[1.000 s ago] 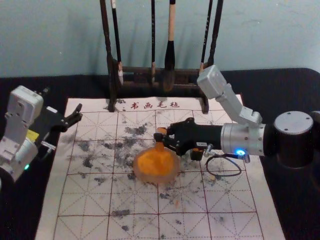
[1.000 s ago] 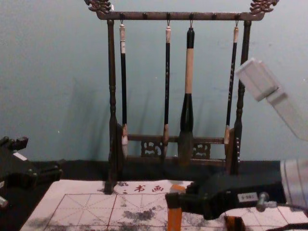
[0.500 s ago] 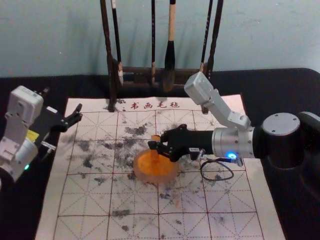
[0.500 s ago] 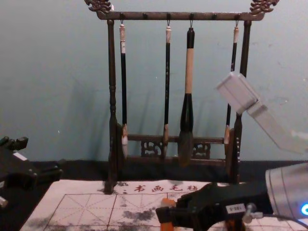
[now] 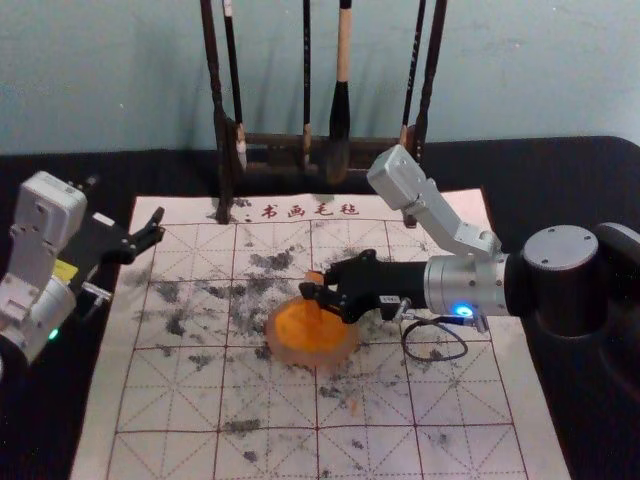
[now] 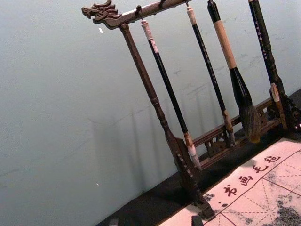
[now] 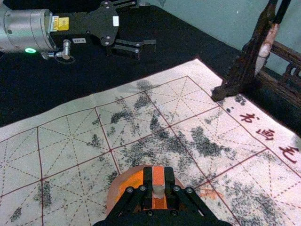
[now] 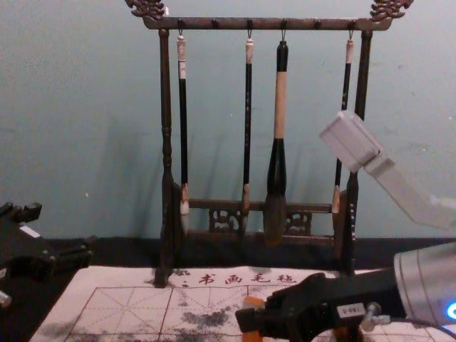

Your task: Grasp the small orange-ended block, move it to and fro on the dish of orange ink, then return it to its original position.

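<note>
The small orange-ended block (image 5: 314,276) is upright over the dish of orange ink (image 5: 298,356), pinched near its top between the closed fingers of the right gripper (image 5: 311,285). The dish sits on the gridded mat (image 5: 180,400). Beyond stands the brush rack (image 5: 222,150). The left gripper (image 5: 158,226), fingers spread and holding nothing, is parked by the mat's left edge.

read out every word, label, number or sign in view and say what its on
"书画毛毡", in red, on the white mat.
White label on the right tool: too blurred to read.
White label and yellow sticker on the left tool: too small to read surely.
Fine marks on a hanging brush: too small to read.
</note>
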`<state>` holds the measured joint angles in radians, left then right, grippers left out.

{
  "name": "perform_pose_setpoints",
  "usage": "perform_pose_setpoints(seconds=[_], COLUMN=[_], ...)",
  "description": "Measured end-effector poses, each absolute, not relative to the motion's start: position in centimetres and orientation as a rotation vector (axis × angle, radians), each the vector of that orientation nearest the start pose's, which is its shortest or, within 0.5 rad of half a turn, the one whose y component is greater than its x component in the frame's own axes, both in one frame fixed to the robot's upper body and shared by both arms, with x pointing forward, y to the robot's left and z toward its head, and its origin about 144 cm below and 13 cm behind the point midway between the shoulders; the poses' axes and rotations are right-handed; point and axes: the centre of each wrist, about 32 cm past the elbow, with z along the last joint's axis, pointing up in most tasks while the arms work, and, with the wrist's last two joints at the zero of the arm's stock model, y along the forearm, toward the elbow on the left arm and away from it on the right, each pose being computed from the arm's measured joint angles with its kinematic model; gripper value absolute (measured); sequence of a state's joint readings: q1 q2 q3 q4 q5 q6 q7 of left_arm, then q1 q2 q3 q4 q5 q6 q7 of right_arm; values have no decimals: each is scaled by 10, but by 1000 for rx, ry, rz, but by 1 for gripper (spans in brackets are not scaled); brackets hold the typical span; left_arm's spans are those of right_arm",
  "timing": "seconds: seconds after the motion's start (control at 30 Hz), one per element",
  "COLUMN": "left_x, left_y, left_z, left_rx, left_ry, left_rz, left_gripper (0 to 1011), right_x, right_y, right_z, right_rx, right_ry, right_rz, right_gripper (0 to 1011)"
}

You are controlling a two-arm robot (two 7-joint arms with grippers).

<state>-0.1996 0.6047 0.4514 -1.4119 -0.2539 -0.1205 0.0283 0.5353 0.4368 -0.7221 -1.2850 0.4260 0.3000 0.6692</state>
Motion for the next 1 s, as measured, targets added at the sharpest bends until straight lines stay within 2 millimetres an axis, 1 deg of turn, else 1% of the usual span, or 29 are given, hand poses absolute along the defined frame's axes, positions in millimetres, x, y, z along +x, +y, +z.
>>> perform_pose_setpoints(seconds=[0.63,1.0], left_x=[489,489], left_y=[310,310], left_z=[1140,1140], left_rx=[304,304], left_ry=[-285,-285], left_rz=[1248,1248], left_gripper=[1001,1001], right_x=[556,554], right_y=[-216,-217], right_z=[1186,1187], right_rx=[-451,-449], right_ry=[156,166], right_rz=[-454,-431], right_gripper=[129,129])
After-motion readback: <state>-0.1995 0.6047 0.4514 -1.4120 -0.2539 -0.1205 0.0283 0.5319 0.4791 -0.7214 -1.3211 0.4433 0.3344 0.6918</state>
